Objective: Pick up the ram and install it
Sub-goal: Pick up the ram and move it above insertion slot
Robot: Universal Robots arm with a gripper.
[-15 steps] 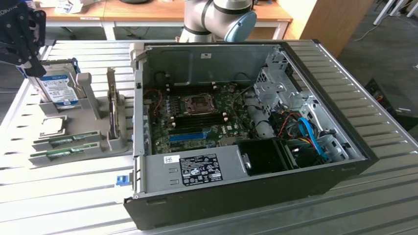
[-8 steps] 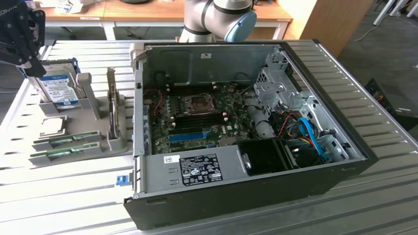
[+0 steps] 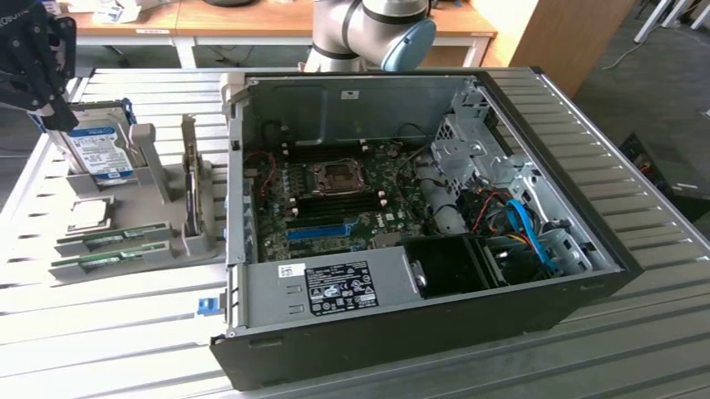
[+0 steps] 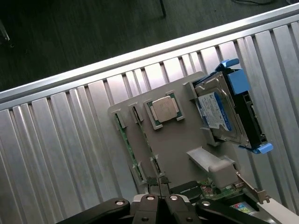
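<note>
Ribbed desk (image 3: 621, 125) carries a grey tray (image 3: 155, 212) with 2 sticks of ram (image 3: 109, 241); the hand (image 4: 160, 186), closed on nothing, hovers nearby; best centred squarely over 1 stick.

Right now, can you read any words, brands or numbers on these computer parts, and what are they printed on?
No text reads clearly.
Label on the hard drive: blue and white, print too small to read.
The black label on the computer case: symbols and print too small to read.
The white sticker beside it: too small to read.
</note>
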